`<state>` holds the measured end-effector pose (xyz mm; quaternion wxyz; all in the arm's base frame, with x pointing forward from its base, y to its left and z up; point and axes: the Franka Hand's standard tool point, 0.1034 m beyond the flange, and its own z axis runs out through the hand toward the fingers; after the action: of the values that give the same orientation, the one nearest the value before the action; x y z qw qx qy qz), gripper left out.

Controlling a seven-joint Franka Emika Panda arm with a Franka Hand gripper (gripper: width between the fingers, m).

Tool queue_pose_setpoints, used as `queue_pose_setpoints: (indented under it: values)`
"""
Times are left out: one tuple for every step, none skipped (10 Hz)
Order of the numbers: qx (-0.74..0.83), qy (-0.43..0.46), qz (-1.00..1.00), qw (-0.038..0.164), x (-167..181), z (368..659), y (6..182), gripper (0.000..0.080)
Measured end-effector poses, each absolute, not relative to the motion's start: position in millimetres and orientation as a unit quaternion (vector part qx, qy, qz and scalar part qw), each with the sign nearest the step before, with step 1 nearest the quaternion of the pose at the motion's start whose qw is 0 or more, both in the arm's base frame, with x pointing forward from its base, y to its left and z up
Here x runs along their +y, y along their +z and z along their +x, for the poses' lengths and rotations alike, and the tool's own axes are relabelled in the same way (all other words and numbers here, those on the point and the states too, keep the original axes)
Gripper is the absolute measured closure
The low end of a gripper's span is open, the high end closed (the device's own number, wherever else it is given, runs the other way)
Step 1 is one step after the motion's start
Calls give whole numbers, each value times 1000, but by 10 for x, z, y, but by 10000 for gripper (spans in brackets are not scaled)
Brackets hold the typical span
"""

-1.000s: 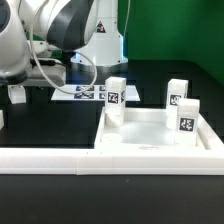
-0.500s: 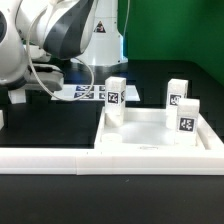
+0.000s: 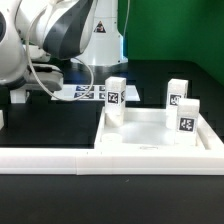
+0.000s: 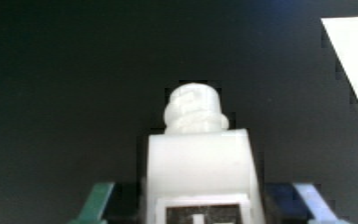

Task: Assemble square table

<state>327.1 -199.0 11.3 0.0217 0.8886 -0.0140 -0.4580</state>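
White legs (image 3: 115, 93) crowd the tabletop (image 3: 150, 135) beside the marker board (image 3: 85, 93).

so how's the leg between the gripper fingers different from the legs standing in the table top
The leg at the gripper lies flat on the black table between the fingers; the standing legs are upright in the square table top. Its threaded tip shows; theirs don't. All are white tagged blocks.

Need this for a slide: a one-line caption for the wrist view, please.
Tool fingers flank a white tagged table leg with a threaded tip, above the black table.
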Motion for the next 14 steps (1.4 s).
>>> queue_pose_setpoints:
  values:
    - [-14,-458,889,22,-1991,3270,113,513]
    - [-14,-458,889,22,-1992,3270,113,513]
    - [-14,-458,889,22,-1993,3269,113,513]
    - [-15,-458,889,21,-1994,3269,113,513]
    - [-6,-452,892,20,-2002,3331,149,513]
    - [10,-427,904,19,-1992,3549,322,512]
    - [14,-404,915,15,-1938,3731,582,512]
    - [9,-398,917,4,-1924,3828,801,511]
    - [5,-388,922,2,-1948,3892,927,511]
    - [3,-375,927,1,-1945,3880,978,511]
    - [2,-375,927,-1,-1944,3852,959,511]
    - [5,-359,933,3,-1963,3899,940,511]
    - [10,-327,945,7,-1954,3976,959,511]
    - [7,-276,961,12,-1829,4202,1074,511]
